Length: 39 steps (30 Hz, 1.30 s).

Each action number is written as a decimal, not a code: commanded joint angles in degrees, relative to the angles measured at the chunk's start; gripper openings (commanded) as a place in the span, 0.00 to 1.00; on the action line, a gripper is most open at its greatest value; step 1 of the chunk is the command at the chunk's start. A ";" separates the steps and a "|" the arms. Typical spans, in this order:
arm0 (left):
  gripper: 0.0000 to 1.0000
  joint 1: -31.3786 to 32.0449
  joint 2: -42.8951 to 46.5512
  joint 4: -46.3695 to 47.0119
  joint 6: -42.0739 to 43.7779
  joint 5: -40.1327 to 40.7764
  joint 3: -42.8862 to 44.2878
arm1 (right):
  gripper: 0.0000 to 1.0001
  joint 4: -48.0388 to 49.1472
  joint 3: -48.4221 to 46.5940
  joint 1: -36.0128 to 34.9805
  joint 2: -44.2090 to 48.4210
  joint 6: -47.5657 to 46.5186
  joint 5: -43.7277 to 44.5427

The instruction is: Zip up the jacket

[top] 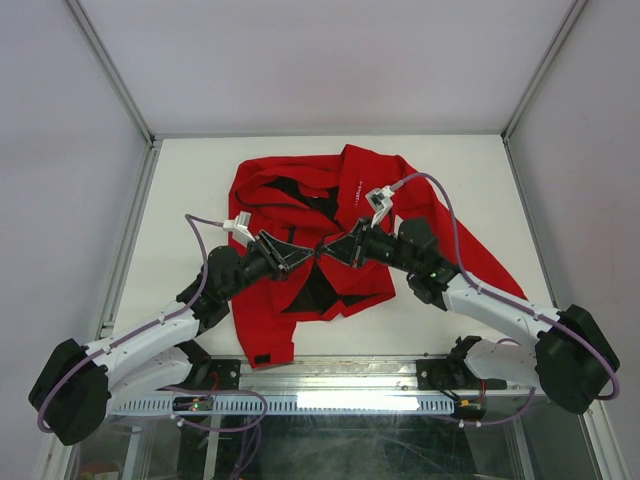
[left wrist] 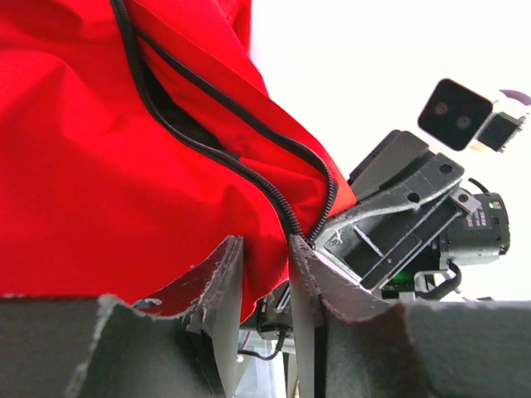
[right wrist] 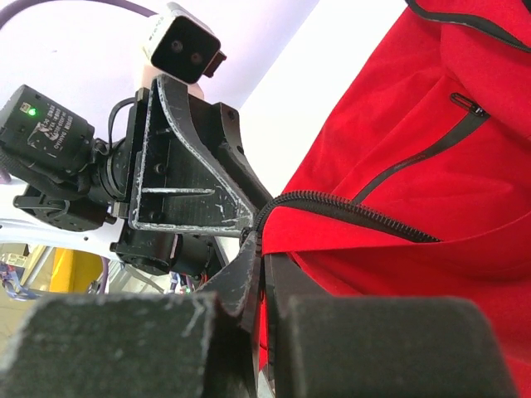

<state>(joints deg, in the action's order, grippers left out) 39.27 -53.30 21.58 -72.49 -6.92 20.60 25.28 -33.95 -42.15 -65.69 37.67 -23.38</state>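
Note:
The red jacket (top: 300,195) lies crumpled on the white table, black lining showing at its middle. My two grippers meet tip to tip over its lower front. My left gripper (top: 303,256) is partly open, with a fold of red fabric (left wrist: 264,274) hanging loose between its fingers (left wrist: 222,278); the dark zipper (left wrist: 249,170) runs down to its right finger. My right gripper (top: 337,248) is shut on the jacket's zipper edge (right wrist: 357,211), pinched at its fingertips (right wrist: 265,257). Each wrist view shows the other gripper close behind the fabric.
The white table (top: 450,170) is bounded by metal frame posts and grey walls. One sleeve (top: 480,260) trails to the right under my right arm. A metal rail (top: 320,375) runs along the near edge by the arm bases.

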 commanded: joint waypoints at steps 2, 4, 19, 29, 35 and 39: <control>0.24 -0.44 1.70 10.75 -1.71 -3.16 -1.62 | 0.00 6.27 -0.33 -0.30 -0.01 0.56 -0.19; 0.21 -0.47 2.23 11.82 -1.86 -3.40 -2.05 | 0.00 6.44 -0.19 -0.30 -0.09 0.56 -0.03; 0.00 -0.47 4.50 8.31 3.29 -4.11 -1.70 | 0.00 6.02 -0.85 -0.23 -0.34 0.46 0.57; 0.00 2.63 2.87 -11.99 18.09 -2.63 5.46 | 0.00 0.21 -6.95 1.51 -1.64 -1.51 3.69; 0.00 2.51 2.03 -15.88 18.51 -1.23 7.59 | 0.01 -3.52 -8.28 2.17 -2.36 -6.10 4.45; 0.00 2.17 1.76 -16.35 17.59 -1.72 9.72 | 0.32 -10.13 -8.71 2.25 0.53 -15.43 5.31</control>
<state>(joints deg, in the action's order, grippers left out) 40.93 -51.40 7.84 -55.99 -6.48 26.59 17.17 -38.74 -40.93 -68.77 32.38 -22.11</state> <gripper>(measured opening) 0.011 0.223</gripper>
